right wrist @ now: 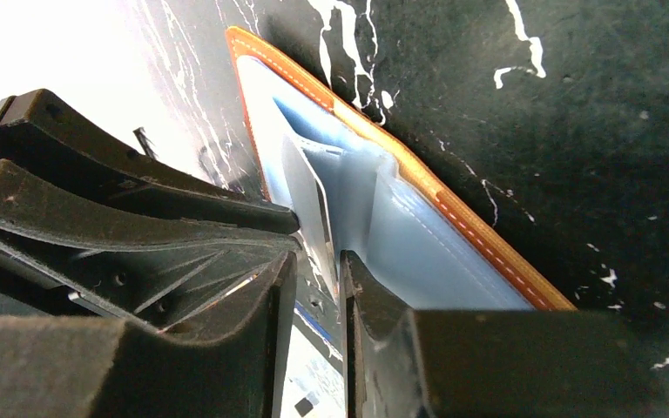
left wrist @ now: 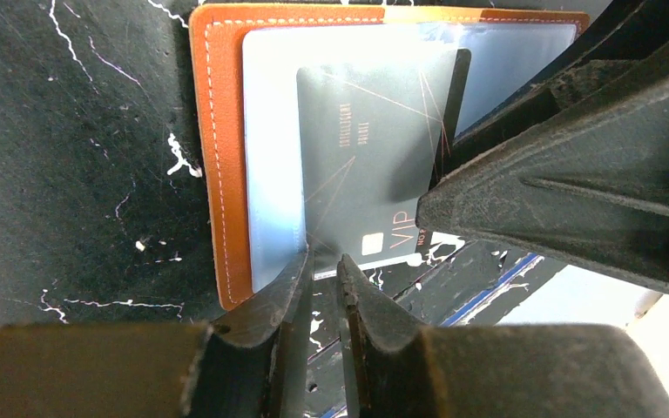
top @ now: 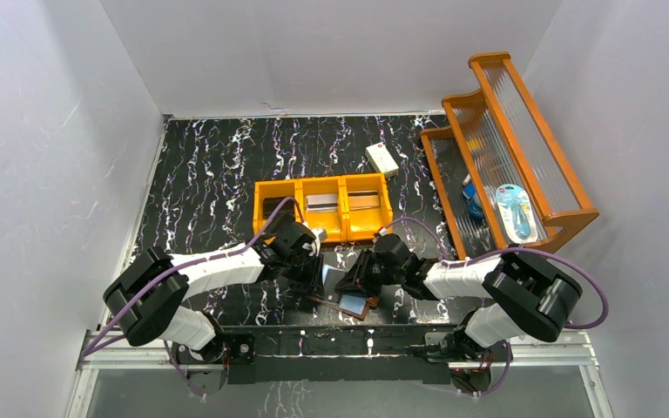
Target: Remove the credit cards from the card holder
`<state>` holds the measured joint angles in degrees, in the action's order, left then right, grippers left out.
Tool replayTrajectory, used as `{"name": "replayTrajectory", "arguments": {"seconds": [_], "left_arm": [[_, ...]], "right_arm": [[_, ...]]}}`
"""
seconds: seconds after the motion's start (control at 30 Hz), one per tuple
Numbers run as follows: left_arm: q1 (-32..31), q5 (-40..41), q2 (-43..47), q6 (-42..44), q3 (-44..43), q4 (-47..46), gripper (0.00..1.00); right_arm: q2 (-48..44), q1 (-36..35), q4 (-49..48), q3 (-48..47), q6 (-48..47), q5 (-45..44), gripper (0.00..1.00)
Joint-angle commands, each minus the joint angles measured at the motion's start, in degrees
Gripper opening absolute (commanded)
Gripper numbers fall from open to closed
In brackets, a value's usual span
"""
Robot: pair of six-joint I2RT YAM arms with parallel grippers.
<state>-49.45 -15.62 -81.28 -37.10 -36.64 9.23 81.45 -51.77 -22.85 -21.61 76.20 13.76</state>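
We judge the credit card (left wrist: pixel 366 157) stiff and slick, best pinched by its edge at the narrow left hand (left wrist: pixel 322 263); right hand (right wrist: pixel 318 261) narrow against the card holder (left wrist: pixel 226 157).

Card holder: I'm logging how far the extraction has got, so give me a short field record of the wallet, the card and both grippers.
card holder: open on the black marbled table, pale blue inner face up
credit card: dark grey, marked VIP, against the inner face
left gripper: fingers nearly together at the card's near edge; grip unclear
right gripper: beside it, fingers either side of a thin edge; grip unclear
progress: card not yet clear of the holder
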Motion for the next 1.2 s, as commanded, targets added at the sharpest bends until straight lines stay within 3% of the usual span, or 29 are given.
{"name": "replayTrajectory", "arguments": {"seconds": [0.0,0.1,0.63,0.77,1.17], "left_arm": [[-0.3,4.5,-1.96,1.07,0.52,5.95,0.16],[-0.38,5.32,-2.19,0.83,0.43,6.42,0.16],[-0.33,5.25,-2.76,0.17,-0.18,6.72,0.14],[-0.37,5.09,-2.59,-0.02,-0.1,6.64,0.14],[-0.36,5.51,-2.76,-0.76,0.43,6.16,0.13]], "right_arm": [[-1.81,0.06,-3.85,0.22,-0.6,0.93,0.32],[-2.24,0.01,-4.62,0.49,-0.92,1.34,0.26],[-2.77,0.06,-4.25,1.13,-1.36,0.83,0.16],[-2.18,0.01,-3.64,0.59,-2.05,0.94,0.06],[-7.56,0.65,9.32,-0.79,-3.58,-2.45,0.05]]}}
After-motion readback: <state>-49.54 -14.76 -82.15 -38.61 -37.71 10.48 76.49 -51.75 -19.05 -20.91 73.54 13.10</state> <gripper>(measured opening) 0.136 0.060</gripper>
